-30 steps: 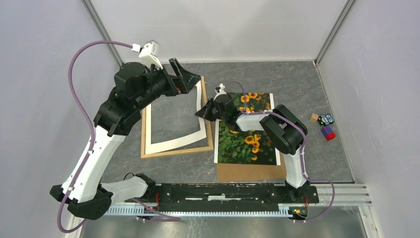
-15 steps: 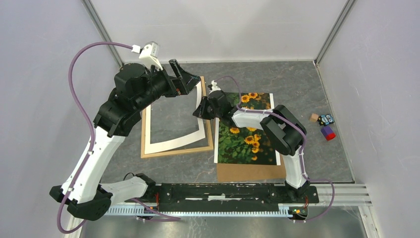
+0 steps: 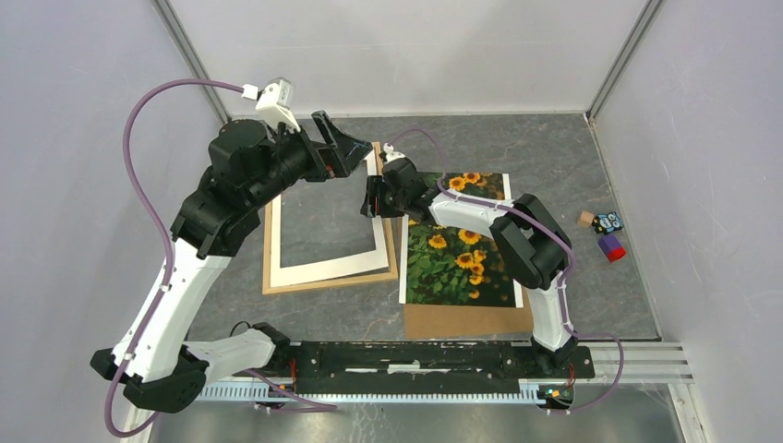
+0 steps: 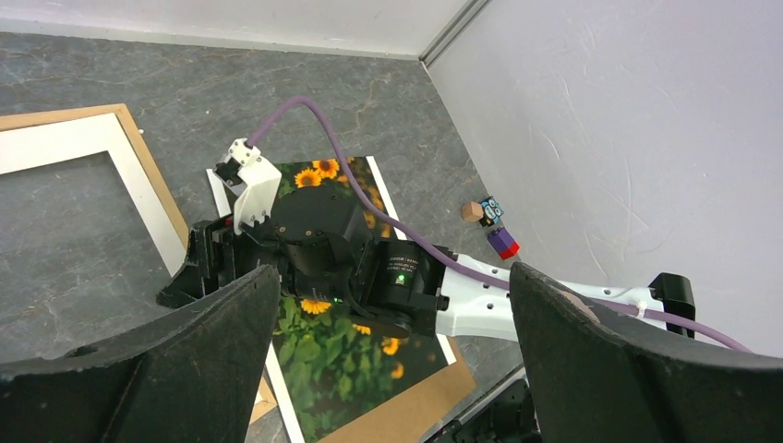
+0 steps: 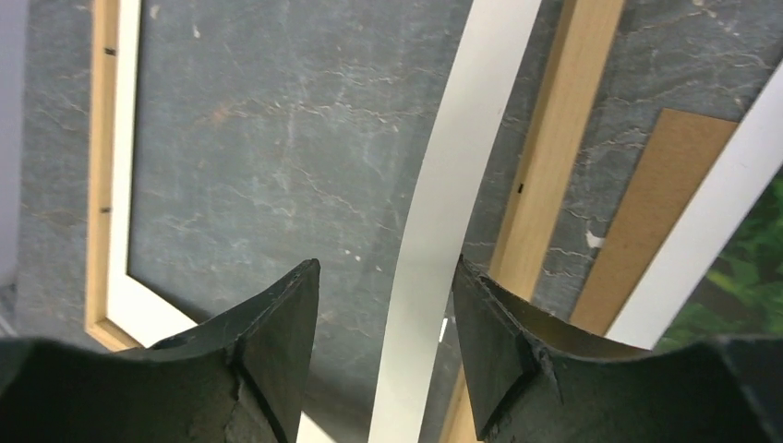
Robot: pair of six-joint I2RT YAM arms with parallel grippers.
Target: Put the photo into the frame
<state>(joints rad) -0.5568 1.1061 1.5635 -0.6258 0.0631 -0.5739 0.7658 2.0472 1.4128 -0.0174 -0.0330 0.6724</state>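
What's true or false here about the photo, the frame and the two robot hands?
1. The photo lies inside the frame. False: it lies on the brown board, right of the frame.
2. A white mat lies in the frame. True.
3. The left gripper grips the photo. False: it is open and empty, above the frame's far side.
4. The right gripper has its jaws apart. True.

no legible text, numbers or brands anywhere, faint white print on right arm by green light, too small to read
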